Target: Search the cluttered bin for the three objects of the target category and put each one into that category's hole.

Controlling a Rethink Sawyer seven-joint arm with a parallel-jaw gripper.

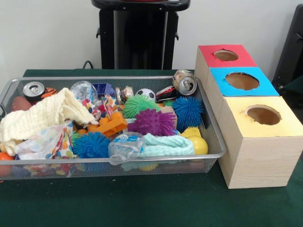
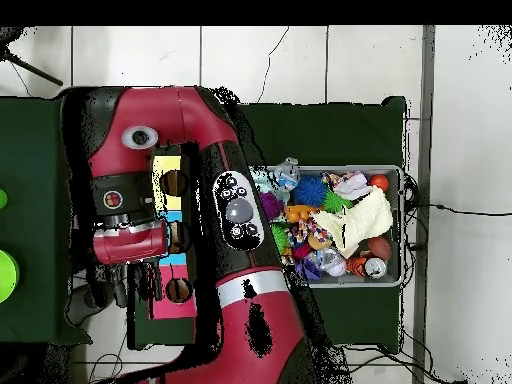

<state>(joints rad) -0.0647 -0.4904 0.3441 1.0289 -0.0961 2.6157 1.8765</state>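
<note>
The cluttered bin (image 1: 142, 160) is a wide silver wire-mesh basket on the green table; it also shows in the overhead view (image 2: 401, 200). It holds soda cans (image 1: 34, 89) (image 1: 185, 84), spiky balls in blue (image 1: 91, 145), purple (image 1: 152, 123) and green (image 1: 138, 105), a cream cloth (image 1: 42, 116), a mint cloth (image 1: 168, 145), a small soccer ball (image 1: 146, 93) and a crushed plastic bottle (image 1: 125, 146). Beside it stand three wooden boxes with round holes: red top (image 1: 226, 56), blue top (image 1: 242, 81), yellow top (image 1: 263, 115). The red arm (image 2: 200, 130) hangs over the boxes in the overhead view. The gripper shows there too.
The robot's black pedestal (image 1: 139, 35) stands behind the bin. In the overhead view the arm hides part of the boxes; parts of the yellow (image 2: 168, 180), blue and red tops show. Green objects (image 2: 6, 270) lie at the left edge.
</note>
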